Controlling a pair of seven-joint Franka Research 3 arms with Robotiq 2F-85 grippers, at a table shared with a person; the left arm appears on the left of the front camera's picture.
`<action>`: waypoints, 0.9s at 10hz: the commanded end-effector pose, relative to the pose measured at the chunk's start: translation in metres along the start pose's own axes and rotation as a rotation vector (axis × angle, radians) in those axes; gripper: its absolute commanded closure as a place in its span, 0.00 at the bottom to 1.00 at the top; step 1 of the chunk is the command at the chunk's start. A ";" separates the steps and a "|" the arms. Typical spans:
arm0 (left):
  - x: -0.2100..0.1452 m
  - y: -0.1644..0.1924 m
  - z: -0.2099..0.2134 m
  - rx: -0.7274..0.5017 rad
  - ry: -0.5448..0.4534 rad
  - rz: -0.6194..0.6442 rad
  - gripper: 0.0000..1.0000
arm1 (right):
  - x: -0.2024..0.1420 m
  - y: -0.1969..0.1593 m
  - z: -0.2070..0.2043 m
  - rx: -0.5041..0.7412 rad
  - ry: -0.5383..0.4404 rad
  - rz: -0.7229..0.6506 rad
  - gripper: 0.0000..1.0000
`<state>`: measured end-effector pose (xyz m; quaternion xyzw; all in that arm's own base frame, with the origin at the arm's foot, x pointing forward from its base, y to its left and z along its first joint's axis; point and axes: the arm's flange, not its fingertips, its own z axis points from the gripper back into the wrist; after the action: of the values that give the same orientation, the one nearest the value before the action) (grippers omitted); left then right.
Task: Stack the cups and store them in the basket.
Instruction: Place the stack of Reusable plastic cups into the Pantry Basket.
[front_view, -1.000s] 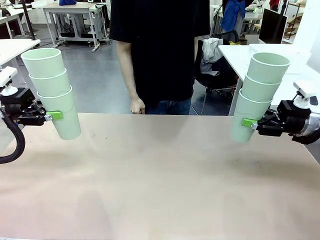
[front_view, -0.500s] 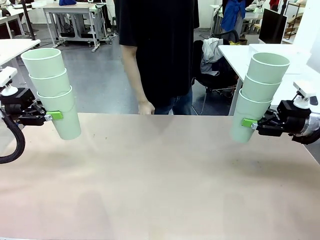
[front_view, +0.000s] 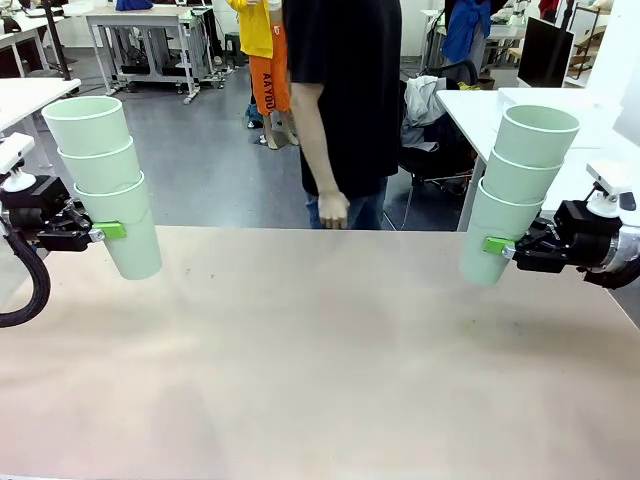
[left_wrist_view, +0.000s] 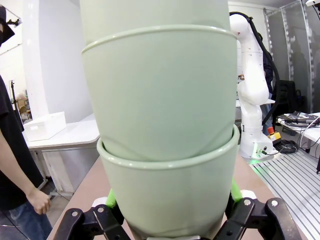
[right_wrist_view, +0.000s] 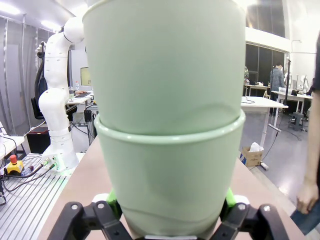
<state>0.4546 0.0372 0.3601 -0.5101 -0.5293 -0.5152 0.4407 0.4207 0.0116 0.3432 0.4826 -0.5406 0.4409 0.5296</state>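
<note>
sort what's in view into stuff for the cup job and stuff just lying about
For the job:
- left stack of three cups, held in the left pincer
- right stack of three cups, held in the right pincer

Just about:
- table
- person standing at the far side
- monitor
- chair with clothes on it

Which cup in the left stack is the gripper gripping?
The bottom cup: the left gripper pinches its wall; the middle cup and top cup only nest above.
</note>
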 end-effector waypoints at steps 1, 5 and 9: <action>0.007 0.001 -0.001 -0.001 -0.008 -0.008 0.10 | 0.005 -0.002 -0.002 -0.005 -0.011 0.009 0.14; 0.007 0.001 -0.001 -0.001 -0.008 -0.008 0.10 | 0.005 -0.002 -0.002 -0.005 -0.011 0.009 0.14; 0.007 0.001 -0.001 -0.001 -0.008 -0.008 0.10 | 0.005 -0.002 -0.002 -0.005 -0.011 0.009 0.14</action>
<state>0.4546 0.0372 0.3601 -0.5101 -0.5293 -0.5152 0.4407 0.4207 0.0116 0.3432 0.4826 -0.5406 0.4409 0.5296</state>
